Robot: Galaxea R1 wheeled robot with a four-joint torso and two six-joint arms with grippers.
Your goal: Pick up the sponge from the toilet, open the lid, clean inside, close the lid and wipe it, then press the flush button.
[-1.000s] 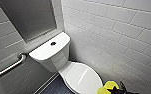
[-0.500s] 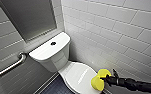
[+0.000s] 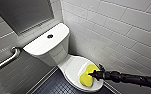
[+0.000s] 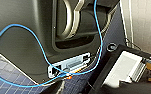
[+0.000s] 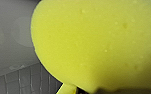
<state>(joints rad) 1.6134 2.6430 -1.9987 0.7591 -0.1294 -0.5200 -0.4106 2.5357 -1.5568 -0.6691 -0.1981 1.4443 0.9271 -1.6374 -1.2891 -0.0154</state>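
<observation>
On lid [image 3: 71, 66], sponge [image 3: 86, 78] in right gripper [image 3: 92, 74]

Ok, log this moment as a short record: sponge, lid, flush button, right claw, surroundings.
sponge: yellow, on the front part of the lid, gripped by the right claw
lid: white, down over the bowl
flush button: dark, round, on the tank top
right claw: shut on the sponge
surroundings: metal grab bar, white tiled wall
</observation>
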